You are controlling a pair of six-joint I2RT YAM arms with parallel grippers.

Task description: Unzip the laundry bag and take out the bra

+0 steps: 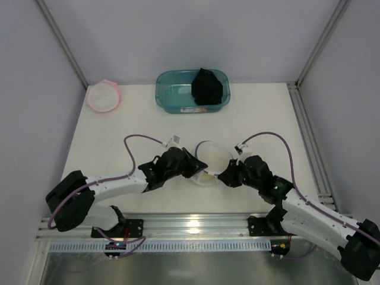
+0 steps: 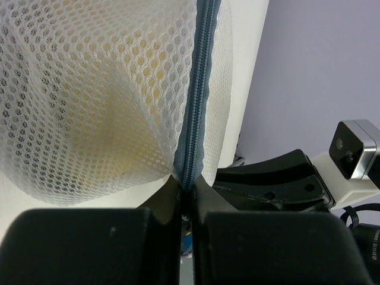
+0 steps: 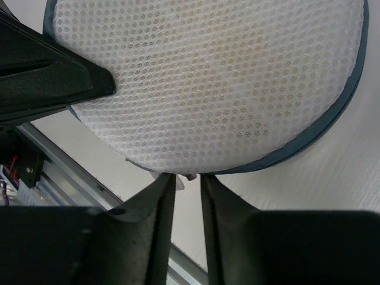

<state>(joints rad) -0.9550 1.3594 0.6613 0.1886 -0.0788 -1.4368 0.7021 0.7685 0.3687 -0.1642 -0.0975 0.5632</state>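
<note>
The laundry bag (image 1: 211,158), round white mesh with a grey-blue rim, is held on edge between my two grippers near the table's front. My left gripper (image 1: 195,168) is shut on the bag's grey-blue zipper band (image 2: 190,136); the jaws pinch it at their tips (image 2: 189,185). A pale yellow shape, the bra (image 2: 127,127), shows through the mesh. My right gripper (image 1: 224,174) is at the bag's other side. Its jaws (image 3: 189,181) stand narrowly apart under the bag's rim (image 3: 314,139), with a small white tab (image 3: 190,176) at their tips.
A pink-rimmed round mesh bag (image 1: 104,96) lies at the back left. A teal bin (image 1: 172,92) at the back centre holds a black garment (image 1: 206,87). Metal rails run along the table's right edge (image 1: 309,136) and the front.
</note>
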